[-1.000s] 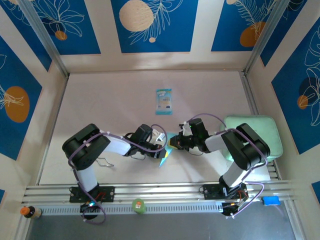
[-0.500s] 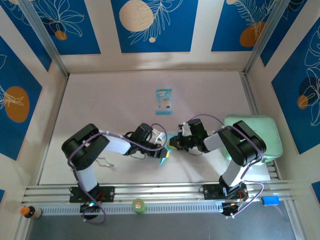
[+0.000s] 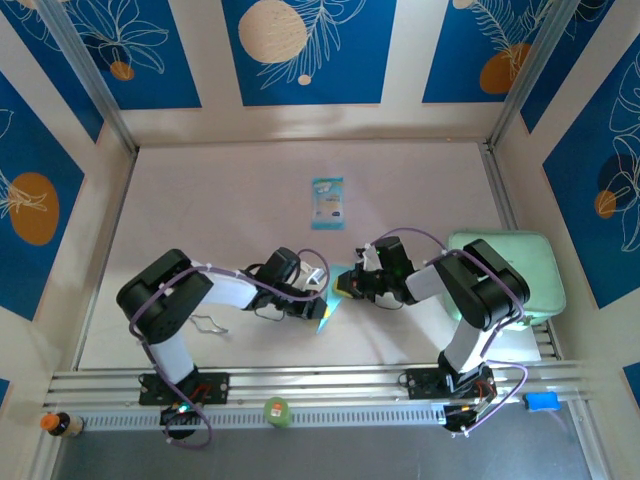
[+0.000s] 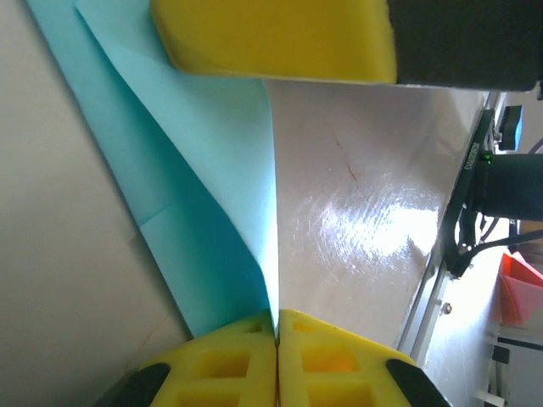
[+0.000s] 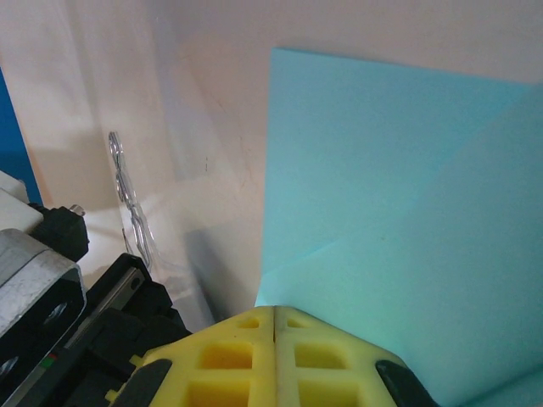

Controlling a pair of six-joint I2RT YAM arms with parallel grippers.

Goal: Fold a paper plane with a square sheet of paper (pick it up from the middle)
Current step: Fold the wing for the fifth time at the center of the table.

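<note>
The square sheet of paper [image 3: 326, 314] is light blue and sits between my two grippers near the table's front middle. In the left wrist view the sheet [image 4: 204, 220] curls up off the table, and one edge runs into the closed seam of my left gripper [image 4: 277, 326]. The right gripper's yellow finger [image 4: 271, 38] lies across its far end. In the right wrist view the sheet [image 5: 399, 170] shows a diagonal crease, and its corner meets the closed tips of my right gripper [image 5: 275, 312]. From above, the left gripper [image 3: 320, 300] and right gripper [image 3: 346, 284] nearly touch.
A teal-and-white packet [image 3: 327, 203] lies farther back at mid-table. A pale green pad [image 3: 520, 265] sits at the right edge. A bent wire clip [image 3: 205, 324] lies by the left arm. The metal rail [image 3: 320, 382] runs along the front.
The left arm has shifted slightly to the left and its gripper is still at about the same place on the sheet. The right gripper has barely moved.
</note>
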